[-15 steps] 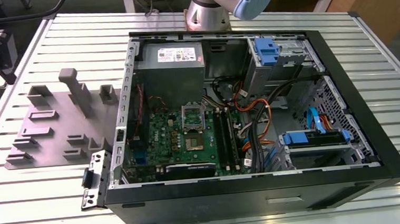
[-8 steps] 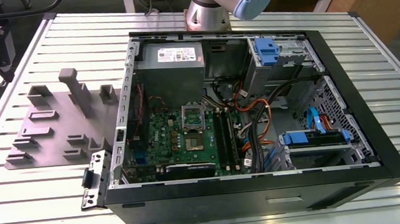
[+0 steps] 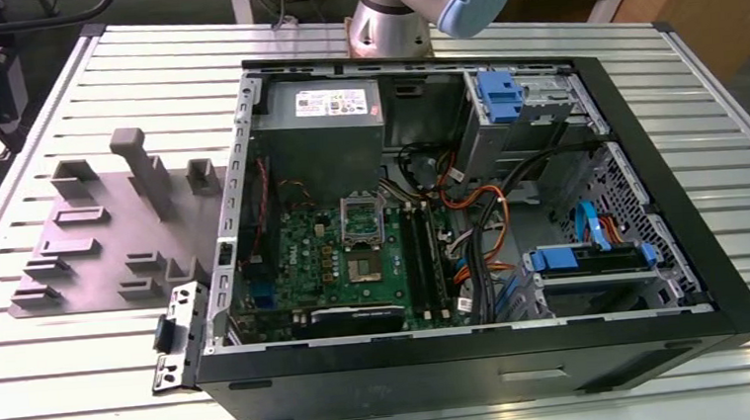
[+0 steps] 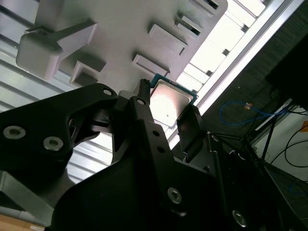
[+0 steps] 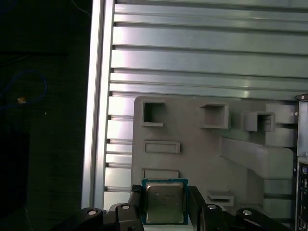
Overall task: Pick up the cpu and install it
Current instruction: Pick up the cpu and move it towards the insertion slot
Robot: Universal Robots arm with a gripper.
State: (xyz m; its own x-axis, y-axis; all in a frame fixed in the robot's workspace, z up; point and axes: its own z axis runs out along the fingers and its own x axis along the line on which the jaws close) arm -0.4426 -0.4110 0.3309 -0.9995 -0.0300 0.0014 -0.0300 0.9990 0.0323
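Observation:
The cpu (image 5: 164, 203), a small square chip with a silvery top and a thin rim, sits between the two black fingers of my gripper (image 5: 165, 195) in both wrist views. A finger presses against each of two opposite edges, so the gripper is shut on it. Seen in the second wrist view, the cpu (image 4: 169, 102) hangs past the edge of the grey holder plate (image 4: 120, 33), inside the gripper (image 4: 166, 107). The green motherboard (image 3: 352, 261) lies inside the open computer case (image 3: 492, 360), with the silver socket frame (image 3: 360, 216) near its middle.
In the exterior view the grey holder plate (image 3: 100, 239), with raised blocks, lies on the slatted metal table (image 3: 71, 390) on the case's left. Inside the case are cables (image 3: 481, 212), a power supply (image 3: 321, 110) and blue drive brackets (image 3: 590, 254). The arm's base (image 3: 395, 20) stands behind the case.

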